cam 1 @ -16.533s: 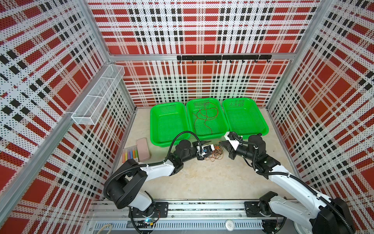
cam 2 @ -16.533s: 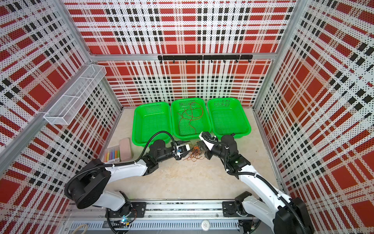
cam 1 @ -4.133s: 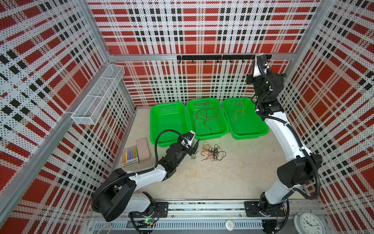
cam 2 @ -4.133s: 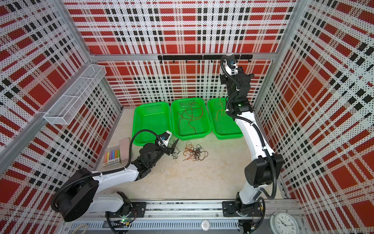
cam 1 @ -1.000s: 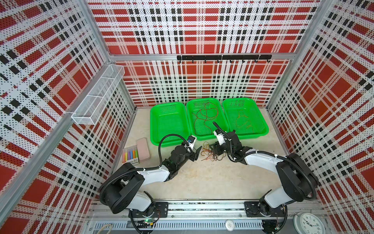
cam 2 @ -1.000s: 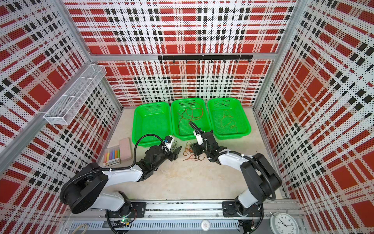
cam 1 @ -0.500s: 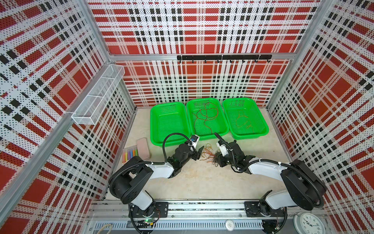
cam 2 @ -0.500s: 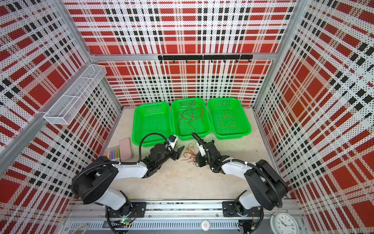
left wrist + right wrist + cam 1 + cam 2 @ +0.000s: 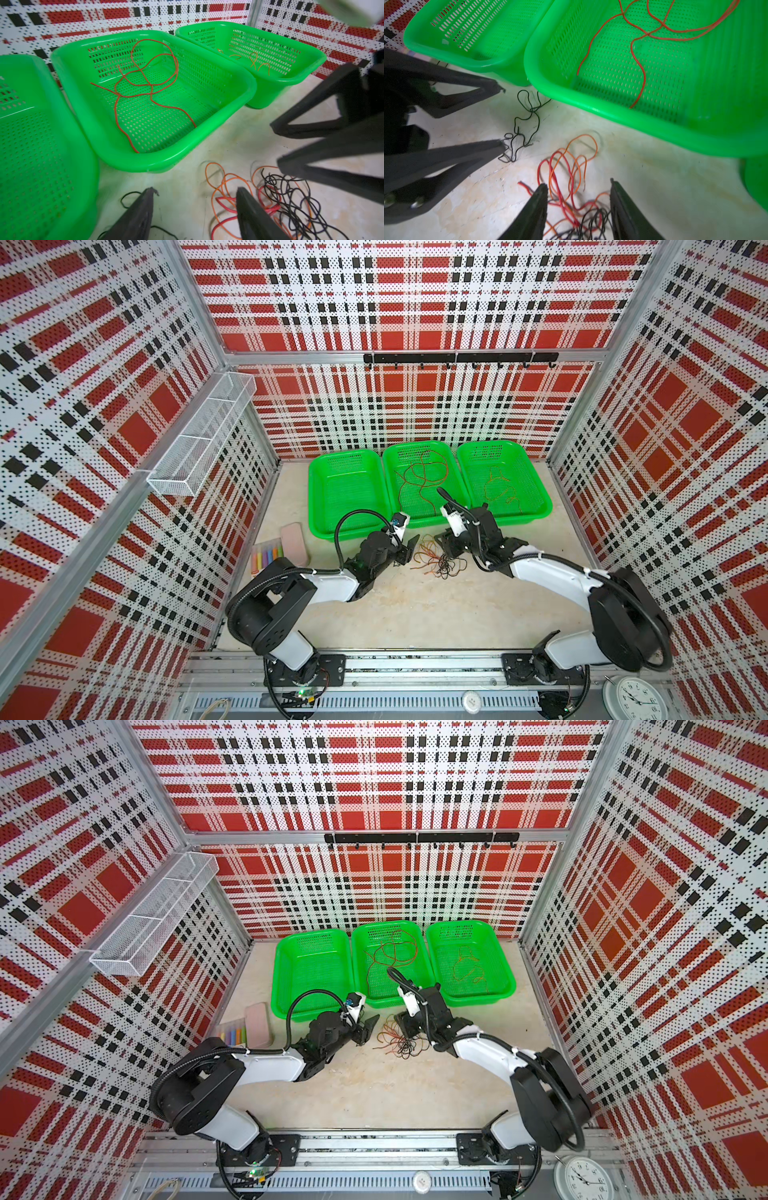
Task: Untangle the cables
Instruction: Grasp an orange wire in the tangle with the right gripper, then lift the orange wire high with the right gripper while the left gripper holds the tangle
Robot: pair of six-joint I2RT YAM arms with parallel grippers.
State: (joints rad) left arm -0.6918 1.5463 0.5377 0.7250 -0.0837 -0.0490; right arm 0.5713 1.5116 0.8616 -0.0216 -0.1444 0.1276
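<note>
While sizing up the step in hand, reading it as picking the next single strand out of the knot; seeing the cables (image 9: 438, 562) heaped loose on the tabletop (image 9: 415, 614), black, red and orange mixed, just near of the middle basket (image 9: 415, 445) and between the two arms; counting one red cable (image 9: 116, 112) lying in that basket and one orange-brown cable (image 9: 485, 489) in the right basket (image 9: 492, 444); finding nothing in the left basket (image 9: 345, 497); judging the job as partway done.

Reading the left gripper (image 9: 195, 190) as wide apart and gripping nothing, sitting at the left edge of the heap; noting a thin black strand (image 9: 538, 124) touching one of its fingertips (image 9: 492, 148), lying left of the heap; not managing to tell whether joined to it.

Reading the right gripper (image 9: 577, 182) as parted too, straddling red and orange loops at the right side of the heap, not pinching any.

Expecting the next move to be calling for: closing on one strand only, not a bundle; pinning the rest with the other arm; pulling slowly and watching for snags, given wires far thinner than a finger.

Noting the surface: pale beige, mottled with stains, flat and hard-looking.

Noting the room: perforated plaid panels (image 9: 415, 302) in red, black and white on three sides; mesh shelf (image 9: 199, 448) on the left wall; black hook rail (image 9: 457, 358) on the far wall; coloured chalks (image 9: 266, 556) and a pink block (image 9: 294, 541) at the left wall; clock (image 9: 640, 697) at the near right corner.
</note>
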